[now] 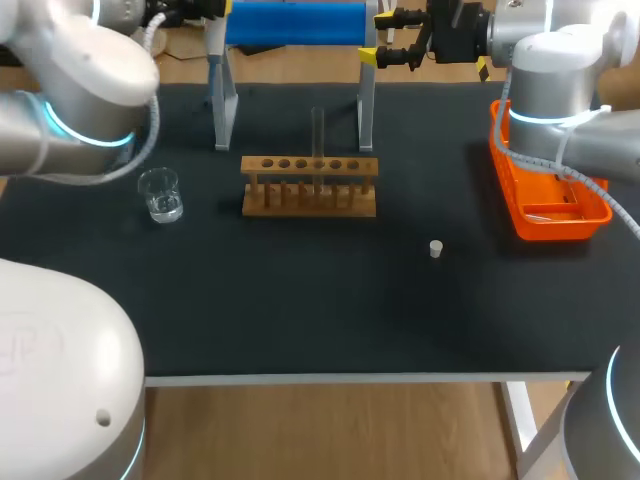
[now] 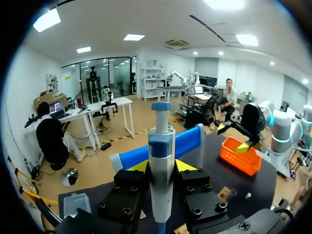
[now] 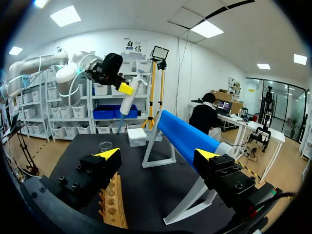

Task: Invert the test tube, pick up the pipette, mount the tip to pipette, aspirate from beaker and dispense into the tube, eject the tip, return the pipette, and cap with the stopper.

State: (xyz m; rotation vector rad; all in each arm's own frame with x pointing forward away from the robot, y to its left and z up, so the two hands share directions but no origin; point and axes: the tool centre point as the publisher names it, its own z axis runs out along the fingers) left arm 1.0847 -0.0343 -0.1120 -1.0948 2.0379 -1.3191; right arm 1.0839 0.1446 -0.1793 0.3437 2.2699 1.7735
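Your left gripper point(image 2: 161, 168) clamps the pipette point(image 2: 161, 139), right gripper point(image 3: 157, 156) gapes empty (test tube point(image 1: 318, 140) upper centre); a loose hold could drop it.

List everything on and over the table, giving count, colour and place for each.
table: one, black, under everything
rack: one, brown wood, middle of the table
test tube: one, clear, upright in the rack
beaker: one, clear with a little liquid, left of the rack
stopper: one, whitish, right of the rack, standing apart
tray: one, orange, at the table's right side
stand: one, blue roller on grey legs, behind the rack
box: one, white, on the table beyond the stand
pipette: one, white and blue, in the left gripper
left gripper: one, yellow-tipped, shut on the pipette
right gripper: one, yellow-tipped, open, by the stand
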